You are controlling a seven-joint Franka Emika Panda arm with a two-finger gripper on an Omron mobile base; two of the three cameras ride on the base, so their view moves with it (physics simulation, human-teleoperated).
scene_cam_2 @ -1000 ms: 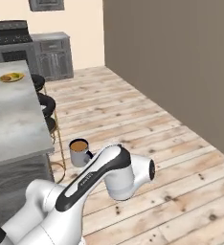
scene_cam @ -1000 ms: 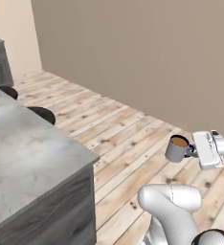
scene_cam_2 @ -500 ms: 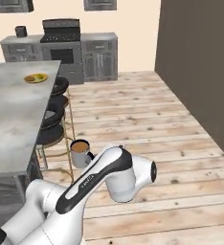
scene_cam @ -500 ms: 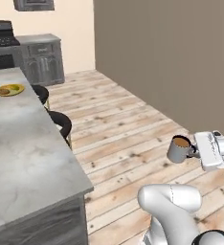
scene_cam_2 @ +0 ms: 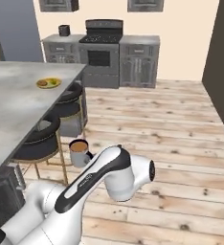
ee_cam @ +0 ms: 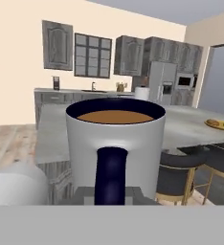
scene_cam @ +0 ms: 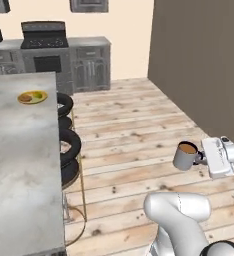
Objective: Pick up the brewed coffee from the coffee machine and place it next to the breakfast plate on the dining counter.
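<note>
While the arm carries the coffee over the wooden floor (scene_cam: 134, 135), I stand beside it and take the dining desk (scene_cam: 19, 165) as my landmark. On the far part of the desk top lies the breakfast plate (scene_cam: 32, 97), yellow with an orange rim, and it is well apart from the mug. To the right of the desk, along its edge, stand dark round stools (scene_cam: 66, 145) with thin golden legs. Further to the right, away from the desk and above the floor, the brewed coffee (scene_cam: 185, 155) hangs in the air, held out from the white arm. The gripper (scene_cam: 205, 158) has the mug by its handle side. I cannot see the fingers themselves, so I cannot say how they close, but nothing else supports the mug, so I judge that they grip it.

For this step I think the mug must stay upright while the base comes nearer to the desk. The coffee reaches almost to the rim, so a sudden turn or a tilt of the hand could spill it. The mug must also stay above the desk top and pass over the stools before it goes toward the plate, and it should come down beside the plate, not on it.

The mug (ee_cam: 115, 148) is small, grey and a little shiny, with a dark loop handle (ee_cam: 111, 176) facing the hand. The brown coffee inside lies flat and level.
</note>
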